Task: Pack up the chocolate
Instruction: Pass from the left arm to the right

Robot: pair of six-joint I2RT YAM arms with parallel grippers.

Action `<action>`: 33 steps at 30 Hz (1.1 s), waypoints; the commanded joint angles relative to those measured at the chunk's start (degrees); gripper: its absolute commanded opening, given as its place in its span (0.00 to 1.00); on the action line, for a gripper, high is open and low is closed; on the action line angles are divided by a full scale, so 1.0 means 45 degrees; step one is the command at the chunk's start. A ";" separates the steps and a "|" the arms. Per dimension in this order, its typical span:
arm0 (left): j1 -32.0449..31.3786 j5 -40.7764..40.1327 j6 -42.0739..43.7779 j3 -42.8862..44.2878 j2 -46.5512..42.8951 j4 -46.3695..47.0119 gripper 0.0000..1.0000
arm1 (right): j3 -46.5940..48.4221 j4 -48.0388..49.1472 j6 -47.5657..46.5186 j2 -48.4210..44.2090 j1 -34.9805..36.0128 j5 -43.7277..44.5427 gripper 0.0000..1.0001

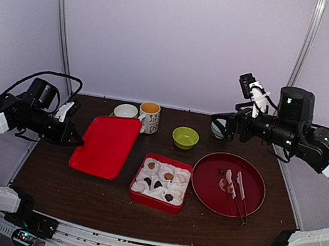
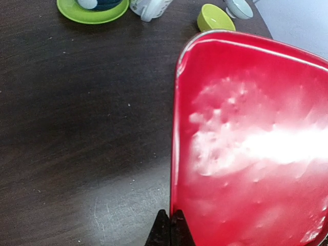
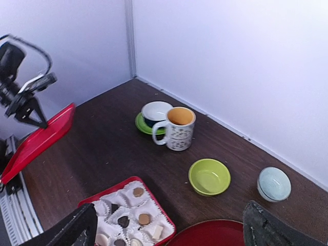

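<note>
Dark wood-grain table, matte and faintly scratched. One square red box sits near centre, lined with pleated white paper cups. The chocolate lies in those cups: small pieces, tan rounds, dark brown ones and at least one cream square. About seven show in the right wrist view; the exact count is uncertain. One red tray, glossy plastic, rectangular with rounded corners, is held left of the box. The whole tray is raised off the table, held tilted. Left tool is clenched on that tray's rim, fingertips pinched together at the edge. Right tool is released, fingers spread wide and grasping nothing, held above the table's back right part. One round red plate, shiny with a raised rim, lies right of the box. It carries one pair of tongs with pinkish tips. Along the back there is one patterned ceramic mug with an orange interior. Just left of it is one white cup on one lime-green saucer. There are two small bowls, one lime-green bowl and one pale blue bowl, both smooth and round, set apart from each other.
</note>
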 commanded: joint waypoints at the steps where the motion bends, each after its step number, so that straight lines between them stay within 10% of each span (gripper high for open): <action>1: -0.0852 0.0439 0.0370 0.1285 0.0462 -0.0538 0.00 | -0.0602 0.0887 -0.4388 -0.0166 0.2243 0.0271 1.00; 16: -0.2607 0.0364 0.0538 0.2806 0.2387 -0.0768 0.00 | -0.2232 0.2636 -1.1265 -0.0531 0.5720 0.2747 1.00; 33: -0.3142 0.0231 0.0307 0.3723 0.3955 -0.1086 0.00 | -0.1636 0.3540 -1.4378 0.2398 0.7553 0.5401 0.82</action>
